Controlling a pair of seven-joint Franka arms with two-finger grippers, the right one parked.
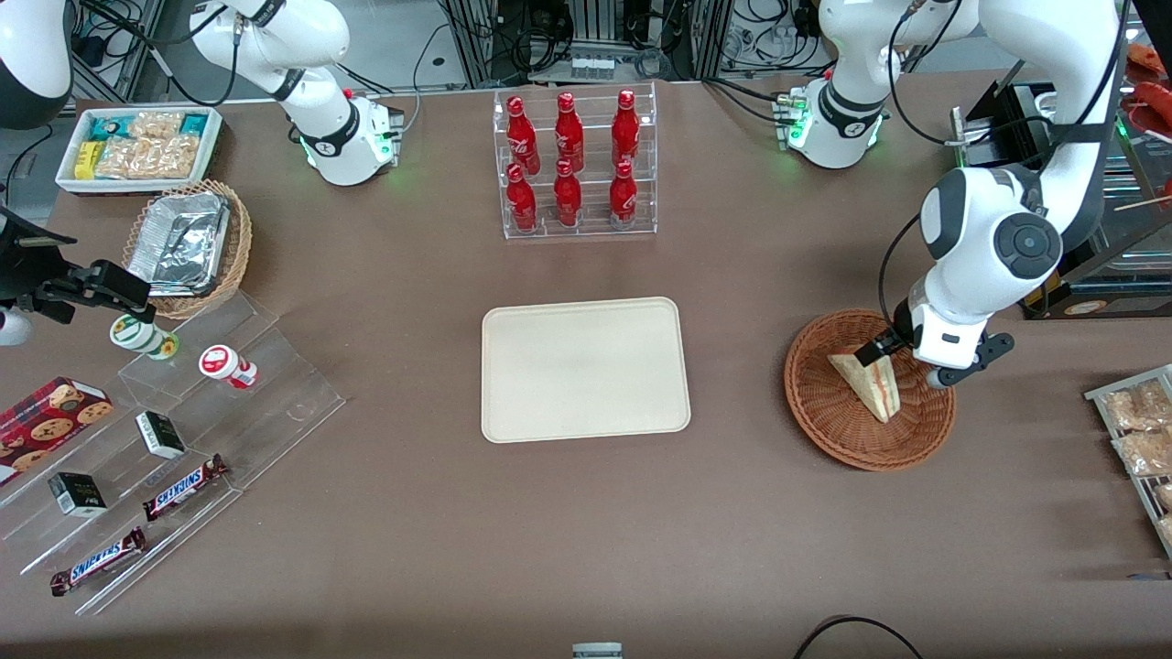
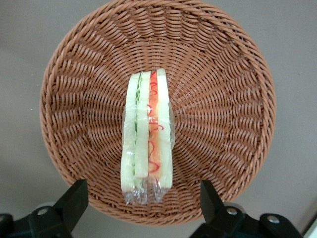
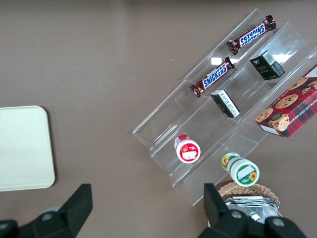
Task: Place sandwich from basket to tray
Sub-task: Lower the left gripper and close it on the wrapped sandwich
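Observation:
A clear-wrapped sandwich (image 1: pixel 868 382) (image 2: pixel 147 136) with pale bread and red and green filling lies in the reddish-brown wicker basket (image 1: pixel 829 412) (image 2: pixel 223 84), toward the working arm's end of the table. My left gripper (image 1: pixel 902 357) (image 2: pixel 143 203) hangs above the basket's rim, open, its two dark fingers (image 2: pixel 74 201) spread wide on either side of the sandwich's wrapped end and not touching it. The cream-beige tray (image 1: pixel 584 369) lies bare at the table's middle, beside the basket.
A clear rack of red bottles (image 1: pixel 572 163) stands farther from the front camera than the tray. A wire rack of snack bags (image 1: pixel 1140 435) lies at the working arm's table edge. Acrylic steps with Snickers bars (image 1: pixel 183 485), small jars and a foil-tray basket (image 1: pixel 188 243) lie toward the parked arm's end.

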